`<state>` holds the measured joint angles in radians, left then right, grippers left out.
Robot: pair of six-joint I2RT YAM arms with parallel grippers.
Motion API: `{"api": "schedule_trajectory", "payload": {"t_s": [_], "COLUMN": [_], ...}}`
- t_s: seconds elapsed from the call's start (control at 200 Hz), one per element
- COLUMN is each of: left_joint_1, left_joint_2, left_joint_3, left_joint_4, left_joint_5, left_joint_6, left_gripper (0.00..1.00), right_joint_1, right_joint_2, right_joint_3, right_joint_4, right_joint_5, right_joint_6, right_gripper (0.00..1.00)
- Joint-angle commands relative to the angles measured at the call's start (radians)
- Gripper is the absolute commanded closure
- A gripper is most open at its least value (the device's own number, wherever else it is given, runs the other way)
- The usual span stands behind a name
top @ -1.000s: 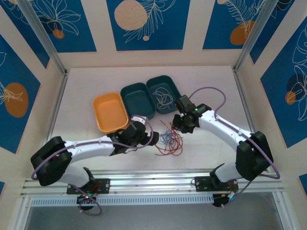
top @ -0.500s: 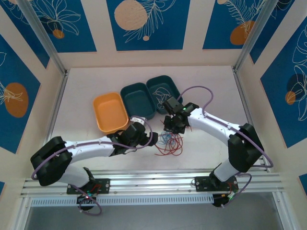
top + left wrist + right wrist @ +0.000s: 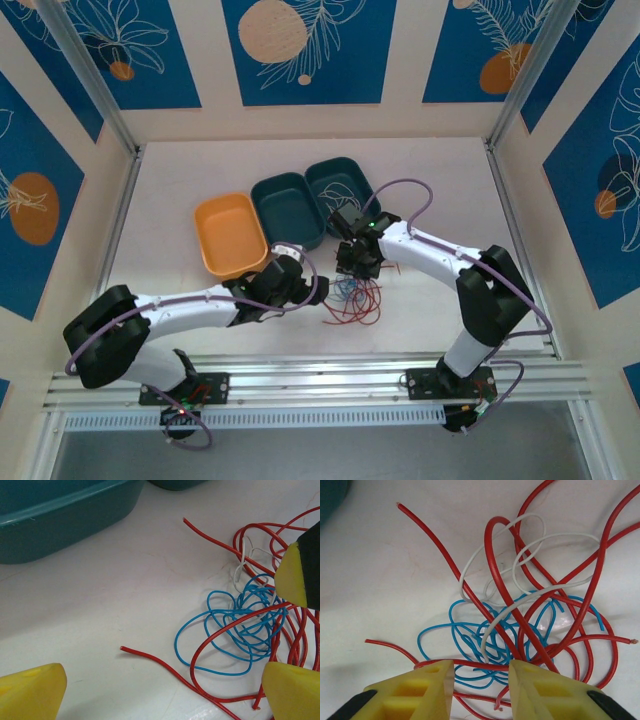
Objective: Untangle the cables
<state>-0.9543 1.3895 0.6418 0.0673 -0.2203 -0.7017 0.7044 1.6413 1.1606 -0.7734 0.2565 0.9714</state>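
Cables (image 3: 352,297), red, blue and white, one tangle: on the bench (image 3: 440,180), mid-width, toward its near edge.
Heap lies loose just before two teal trays (image 3: 287,210), with an orange tray (image 3: 230,235) to their left. Left claw (image 3: 160,692): spread wide, low beside the heap, gripping nothing. Right claw (image 3: 481,680): over the heap, fingers slightly apart, a red strand crossing the gap.

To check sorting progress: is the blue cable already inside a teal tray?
No, the blue cable lies on the table, tangled with the red cable, outside the teal tray.
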Motion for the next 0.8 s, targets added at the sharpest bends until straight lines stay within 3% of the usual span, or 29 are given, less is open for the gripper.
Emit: {"api": "schedule_trajectory", "payload": {"t_s": [0.0,0.79], "left_joint_1": [-0.008,-0.009], "left_joint_2": [-0.014,0.013], "left_joint_3": [-0.005,0.024], "left_joint_4": [-0.008,-0.02], "left_joint_5": [-0.023,-0.006], "left_joint_6": [-0.004,0.01], "left_gripper": [0.0,0.0], "right_joint_1": [-0.009,-0.036], "right_joint_2": [0.024,0.087], "right_joint_3": [0.023,0.066], "right_joint_4": [-0.023,0.004], "right_joint_5": [0.024,0.02], "right_joint_6": [0.017,-0.016], "right_gripper": [0.64,0.71]}}
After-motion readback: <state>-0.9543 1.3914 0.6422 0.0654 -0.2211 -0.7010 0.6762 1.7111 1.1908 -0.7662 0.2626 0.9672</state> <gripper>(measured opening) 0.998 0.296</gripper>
